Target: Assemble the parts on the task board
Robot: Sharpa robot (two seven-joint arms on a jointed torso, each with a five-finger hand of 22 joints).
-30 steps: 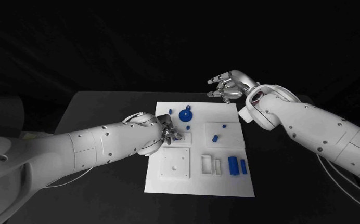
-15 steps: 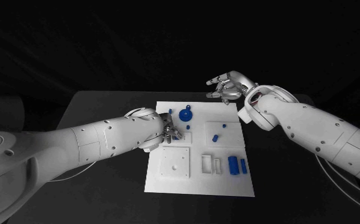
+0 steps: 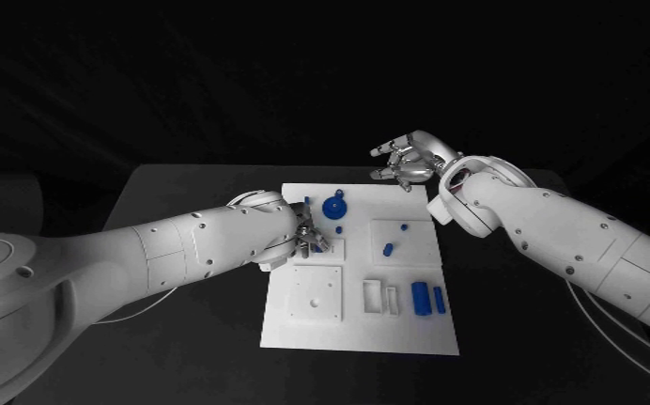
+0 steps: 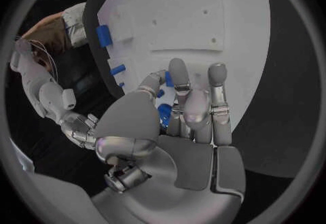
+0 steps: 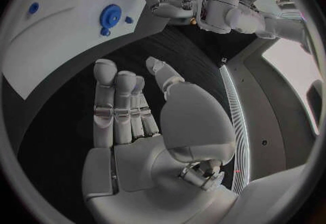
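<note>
Task board: set mid-desk, white, parts scattered on it.
Left hand: a small blue part is pinched in the fingers over the board's 9 o'clock edge.
Right hand: held off the board's 1 o'clock corner, fingers released, nothing grasped.
Progress: judged early; blue disc and blue bars lie unplaced.

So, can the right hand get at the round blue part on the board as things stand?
Probably yes: the right hand is open above the task board's far edge, and nothing lies between it and the round blue part.
</note>
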